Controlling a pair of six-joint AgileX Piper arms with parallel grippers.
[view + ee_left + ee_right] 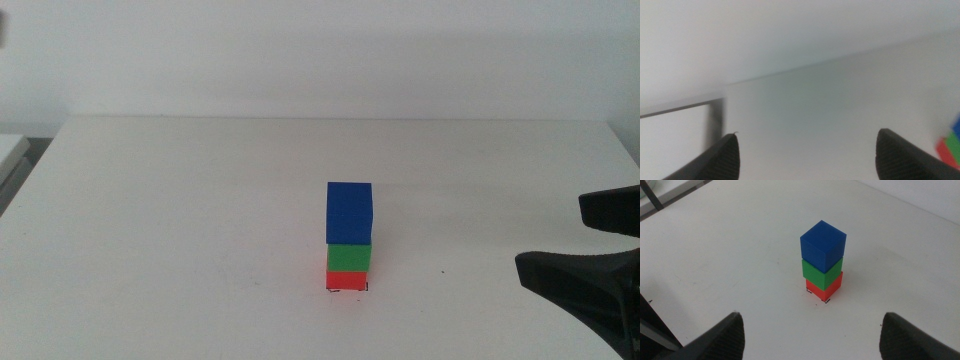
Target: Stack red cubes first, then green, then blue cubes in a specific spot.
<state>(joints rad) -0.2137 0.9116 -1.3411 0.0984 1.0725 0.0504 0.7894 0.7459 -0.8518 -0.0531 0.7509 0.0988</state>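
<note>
A three-cube tower stands near the table's middle. The red cube [347, 280] is at the bottom, the green cube [349, 257] rests on it, and the blue cube [349, 212] tops it. Black corner marks of the spot [364, 289] peek out at the red cube's base. The right wrist view shows the same tower: blue cube [823, 246], green cube [821, 274], red cube [825, 288], spot marks [826, 301]. My right gripper [600, 245] is open at the right edge, well apart from the tower. My left gripper [807, 160] is open, with the tower's edge [951, 145] far to one side.
The white table [180, 220] ends at a pale wall behind. A grey ledge [10, 155] lies off the table's left edge. A tiny dark speck [443, 271] sits on the surface right of the tower.
</note>
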